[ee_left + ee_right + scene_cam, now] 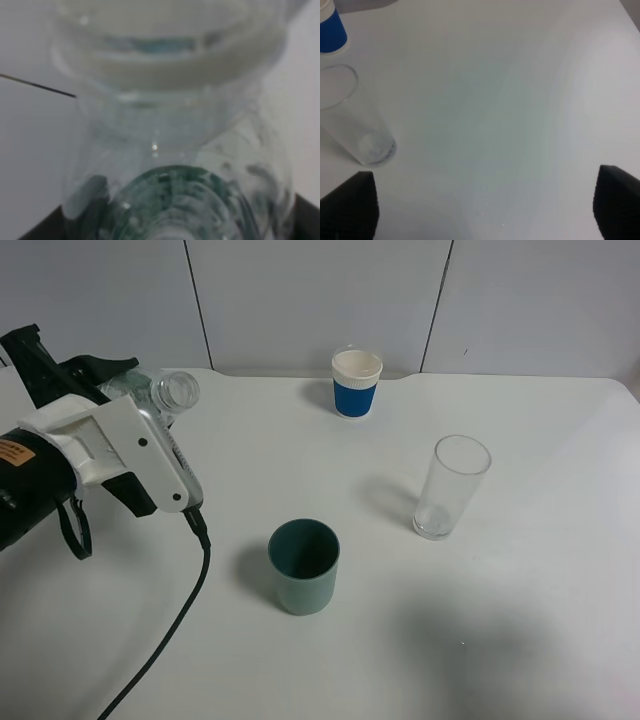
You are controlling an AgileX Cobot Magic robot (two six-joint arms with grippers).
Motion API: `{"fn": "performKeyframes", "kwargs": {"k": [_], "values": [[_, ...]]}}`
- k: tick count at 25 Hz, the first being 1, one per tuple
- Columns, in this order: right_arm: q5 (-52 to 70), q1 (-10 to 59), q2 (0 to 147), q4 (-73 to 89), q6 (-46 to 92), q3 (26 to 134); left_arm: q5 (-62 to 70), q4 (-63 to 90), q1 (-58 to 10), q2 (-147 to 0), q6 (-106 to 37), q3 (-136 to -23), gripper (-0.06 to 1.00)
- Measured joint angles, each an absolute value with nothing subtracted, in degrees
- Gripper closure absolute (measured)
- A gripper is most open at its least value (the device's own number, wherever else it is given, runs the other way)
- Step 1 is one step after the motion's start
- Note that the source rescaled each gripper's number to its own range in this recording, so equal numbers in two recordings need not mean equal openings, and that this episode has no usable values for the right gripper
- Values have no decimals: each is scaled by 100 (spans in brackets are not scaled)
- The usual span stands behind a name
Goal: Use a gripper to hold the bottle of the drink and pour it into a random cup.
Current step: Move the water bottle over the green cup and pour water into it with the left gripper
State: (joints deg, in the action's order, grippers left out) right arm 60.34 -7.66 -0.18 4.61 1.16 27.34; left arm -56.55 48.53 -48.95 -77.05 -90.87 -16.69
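Observation:
My left gripper (105,378) is shut on the bottle of the drink (165,390) and holds it above the table's left side. The bottle is tipped over with its open mouth pointing right. In the left wrist view the clear bottle (170,150) fills the frame, with the dark fingertips (45,230) at the lower corners. The teal cup (304,565) stands upright on the table, to the right of the bottle and nearer the front, apart from it. My right gripper (485,210) is open and empty over bare table; it does not show in the exterior high view.
A tall clear glass (452,487) stands right of the cup; it also shows in the right wrist view (355,125). A blue-and-white paper cup (356,383) stands at the back near the wall. A black cable (190,590) trails across the table from the left arm.

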Motion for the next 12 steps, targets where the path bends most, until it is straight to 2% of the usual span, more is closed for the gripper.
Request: {"fn": "performKeyframes", "kwargs": {"k": [12], "values": [[6034, -766, -18, 461, 116, 2734, -6370, 6136, -5963, -8181, -9993, -1669, 94]]}}
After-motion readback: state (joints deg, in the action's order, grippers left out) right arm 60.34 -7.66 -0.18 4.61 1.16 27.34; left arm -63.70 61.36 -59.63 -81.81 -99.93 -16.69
